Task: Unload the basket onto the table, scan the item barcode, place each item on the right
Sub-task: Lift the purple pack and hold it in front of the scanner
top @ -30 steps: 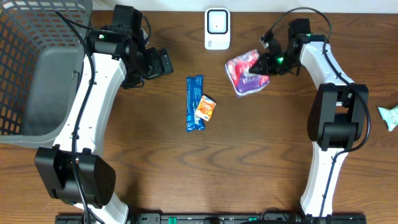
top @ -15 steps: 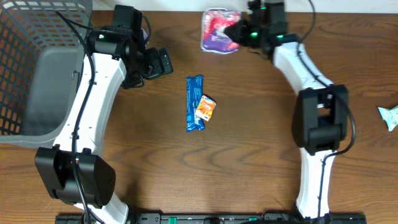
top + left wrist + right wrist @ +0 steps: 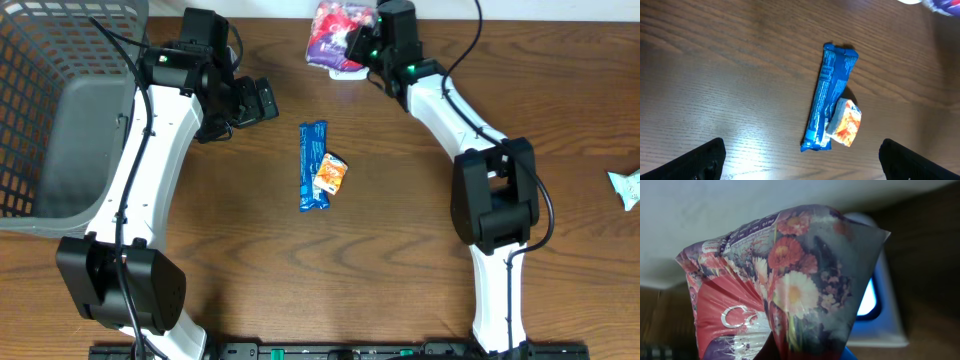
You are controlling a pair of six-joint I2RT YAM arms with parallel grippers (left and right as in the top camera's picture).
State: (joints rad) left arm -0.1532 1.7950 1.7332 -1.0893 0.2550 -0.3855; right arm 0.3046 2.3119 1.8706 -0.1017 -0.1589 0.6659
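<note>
A floral pink and purple packet [image 3: 330,25] hangs at the table's back edge with my right gripper [image 3: 358,45] shut on it. In the right wrist view the packet [image 3: 790,280] fills the frame and hides the fingers. Behind it stands the white scanner [image 3: 880,315], its window lit blue. From overhead only a white sliver of the scanner [image 3: 342,68] shows under the packet. My left gripper [image 3: 262,100] is open and holds nothing. It hovers left of a blue bar [image 3: 313,165] and a small orange packet [image 3: 331,172].
A grey mesh basket [image 3: 30,60] fills the left back corner. A small pale green packet [image 3: 627,187] lies at the right edge. In the left wrist view the blue bar [image 3: 830,100] and the orange packet [image 3: 845,122] lie touching on the wood.
My right arm has swung the floral packet left and toward the back, from right of the scanner to over it. The left arm has not moved.
</note>
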